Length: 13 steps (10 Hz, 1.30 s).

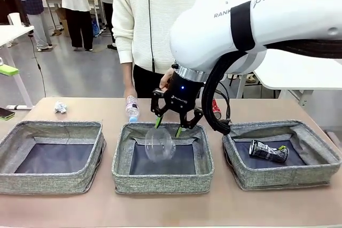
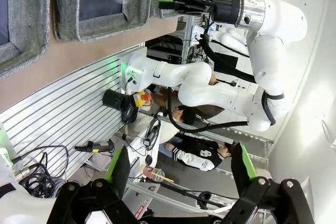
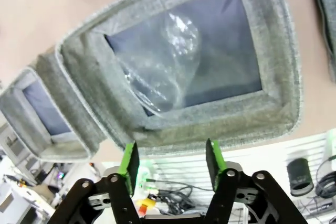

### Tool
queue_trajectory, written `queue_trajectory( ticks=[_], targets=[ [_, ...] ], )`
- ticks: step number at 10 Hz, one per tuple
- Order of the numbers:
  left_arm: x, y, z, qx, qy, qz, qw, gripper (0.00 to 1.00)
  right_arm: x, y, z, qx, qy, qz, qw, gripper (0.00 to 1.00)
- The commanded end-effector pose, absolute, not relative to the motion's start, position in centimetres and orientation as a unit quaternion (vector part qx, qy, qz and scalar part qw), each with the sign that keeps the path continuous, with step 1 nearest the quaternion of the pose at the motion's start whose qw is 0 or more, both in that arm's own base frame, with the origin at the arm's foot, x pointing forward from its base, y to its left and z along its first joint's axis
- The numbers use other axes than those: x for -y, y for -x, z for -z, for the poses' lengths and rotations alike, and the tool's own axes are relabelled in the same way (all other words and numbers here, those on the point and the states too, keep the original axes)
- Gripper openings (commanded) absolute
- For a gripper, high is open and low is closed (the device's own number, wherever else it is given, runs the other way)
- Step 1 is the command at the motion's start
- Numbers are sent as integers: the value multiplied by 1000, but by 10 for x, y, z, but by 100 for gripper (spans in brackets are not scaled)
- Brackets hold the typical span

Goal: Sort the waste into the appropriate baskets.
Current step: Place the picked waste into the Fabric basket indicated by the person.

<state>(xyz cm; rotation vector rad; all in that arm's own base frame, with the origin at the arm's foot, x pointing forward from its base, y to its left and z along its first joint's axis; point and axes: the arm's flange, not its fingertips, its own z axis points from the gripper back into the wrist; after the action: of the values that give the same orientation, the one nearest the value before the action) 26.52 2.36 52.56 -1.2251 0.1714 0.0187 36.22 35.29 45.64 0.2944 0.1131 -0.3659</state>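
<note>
Right gripper [image 1: 170, 126]: its jaws are spread wide and nothing is held between the green pads; it is hung pointing down over the back part of the middle basket [image 1: 163, 180].
Clear plastic cup [image 1: 159, 145]: it is seen tilted inside the middle basket, just below the right gripper's fingertips. In the right wrist view a gap is seen between the pads and the cup.
Left gripper [image 2: 181, 174]: its jaws are spread wide and nothing is held. It is kept well apart from the baskets and turned toward the robot's side of the bench [image 1: 171, 209].
Crushed black-white can [image 1: 268, 151]: it is laid on its side on the dark floor of the right basket [image 1: 283, 177].
Left basket [image 1: 48, 182]: it is set just beside the middle basket, and all three are lined up in a row.
Bottle [image 1: 131, 108]: it is laid on the bench just behind the middle basket's back-left corner — blue cap toward the basket.
Red can [image 1: 216, 109]: it is seen on the bench behind the gap between the middle and right baskets, and is largely hidden by the right arm's black cable.
Paper ball [image 1: 60, 107]: it is left on the bench behind the left basket.
Person: seen standing at the far side in a white sweater — one hand [image 1: 166, 80] is partly hidden behind the right arm.
</note>
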Motion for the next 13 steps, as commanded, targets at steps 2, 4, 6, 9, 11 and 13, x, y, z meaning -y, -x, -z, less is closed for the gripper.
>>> queue_trajectory(
  ticks=[2, 4, 6, 9, 11, 13],
  targets=[
    [-24, -264, -527, -76, 583, 0, 809, 100, -348, -354, -452, -65, -158, 190, 967, 100],
    [-24, -264, -527, -76, 583, 0, 809, 100, -345, -355, -457, -71, -166, 185, 966, 100],
    [-24, -264, -527, -76, 583, 0, 809, 100, -332, -355, -466, -114, -222, 167, 954, 100],
    [-24, -264, -527, -76, 583, 0, 809, 100, -243, -352, -493, -186, -508, 76, 837, 100],
    [-24, -264, -527, -76, 583, 0, 809, 100, -166, -342, -482, -167, -616, 113, 761, 100],
    [-24, -264, -527, -76, 583, 0, 809, 100, -113, -322, -478, -115, -713, 21, 691, 100]
  ],
)
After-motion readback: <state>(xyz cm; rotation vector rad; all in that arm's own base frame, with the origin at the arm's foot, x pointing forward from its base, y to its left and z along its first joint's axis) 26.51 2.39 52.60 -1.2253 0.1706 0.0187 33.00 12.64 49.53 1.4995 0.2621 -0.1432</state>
